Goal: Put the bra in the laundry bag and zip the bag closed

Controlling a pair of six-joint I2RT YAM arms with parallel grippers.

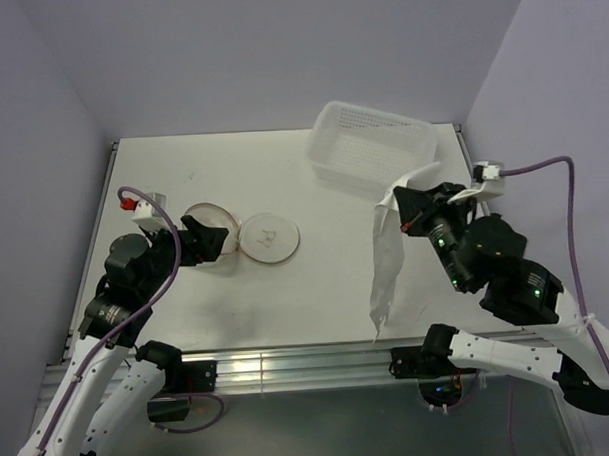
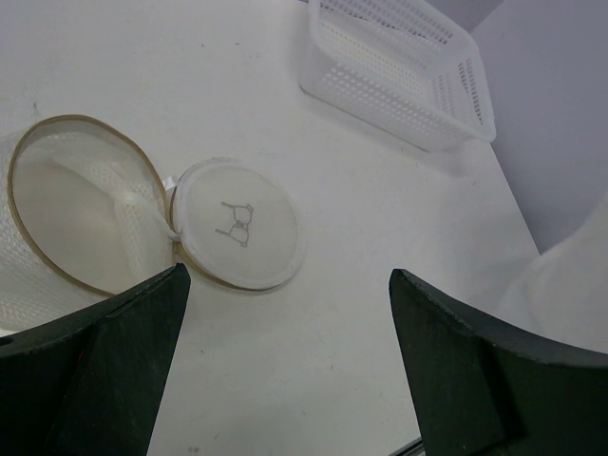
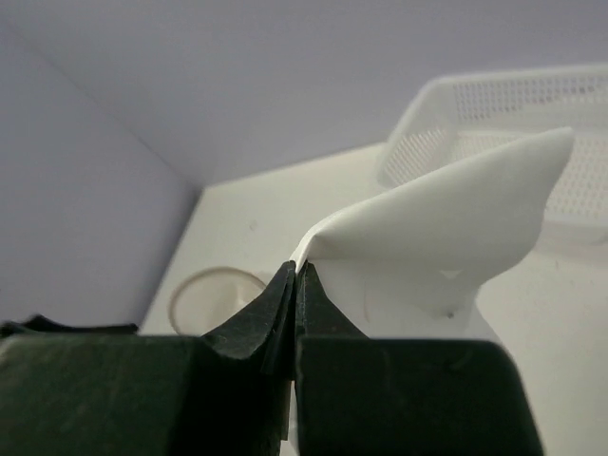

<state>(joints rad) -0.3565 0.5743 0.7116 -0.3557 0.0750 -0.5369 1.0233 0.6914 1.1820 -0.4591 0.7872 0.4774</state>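
1 bra (image 3: pixel 446 228) pinched in right tool (image 3: pixel 296 273); left tool (image 2: pixel 287 275) wide near 1 apparently unzipped laundry bag (image 2: pixel 76 209)

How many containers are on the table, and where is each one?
2. The laundry bag lies open on the left, its lid flat beside it; the perforated basket stands at the far edge, right of centre. None seems hidden.

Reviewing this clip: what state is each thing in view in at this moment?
laundry bag: unzipped, mouth open.
lid: flipped open, lying flat, icon up.
bra: lifted, hanging limp, outside the laundry bag.
basket: upright, open side up.
left gripper: open, holding nothing.
right gripper: shut on the bra.
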